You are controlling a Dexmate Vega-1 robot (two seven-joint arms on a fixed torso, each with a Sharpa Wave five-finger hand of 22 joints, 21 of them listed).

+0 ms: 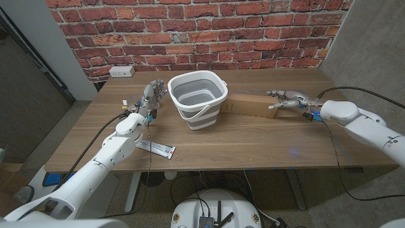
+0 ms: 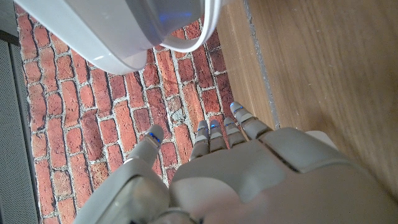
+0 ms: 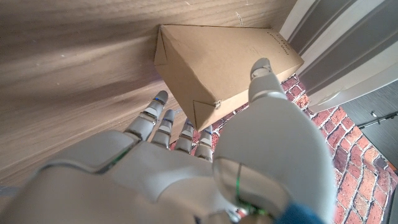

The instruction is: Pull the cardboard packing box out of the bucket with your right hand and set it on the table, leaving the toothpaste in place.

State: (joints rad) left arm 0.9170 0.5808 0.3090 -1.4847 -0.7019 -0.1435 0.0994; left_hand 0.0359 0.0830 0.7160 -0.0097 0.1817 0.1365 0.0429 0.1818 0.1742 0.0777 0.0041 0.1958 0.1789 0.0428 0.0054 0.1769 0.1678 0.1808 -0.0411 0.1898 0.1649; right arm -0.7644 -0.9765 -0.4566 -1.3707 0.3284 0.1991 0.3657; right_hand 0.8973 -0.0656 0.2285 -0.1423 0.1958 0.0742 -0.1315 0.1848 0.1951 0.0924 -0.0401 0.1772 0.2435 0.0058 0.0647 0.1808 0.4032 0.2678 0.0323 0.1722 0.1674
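Observation:
The grey and white collapsible bucket (image 1: pixel 198 96) stands at the table's middle back. The brown cardboard packing box (image 1: pixel 252 105) (image 3: pixel 217 62) lies on the table, its left end against the bucket's right side. My right hand (image 1: pixel 290 100) (image 3: pixel 205 168) is at the box's right end with its fingers straight and apart, the thumb reaching toward the box's front face; I cannot tell whether it touches. The white toothpaste pack (image 1: pixel 158 149) lies on the table near the front left, by my left forearm. My left hand (image 1: pixel 150 95) (image 2: pixel 249 174) stands just left of the bucket (image 2: pixel 137 31), fingers apart, holding nothing.
A white power strip (image 1: pixel 120 71) sits at the table's back left, below the brick wall. A small white item (image 1: pixel 126 102) lies near my left hand. Bare wood shows across the front and right of the table (image 1: pixel 266 142).

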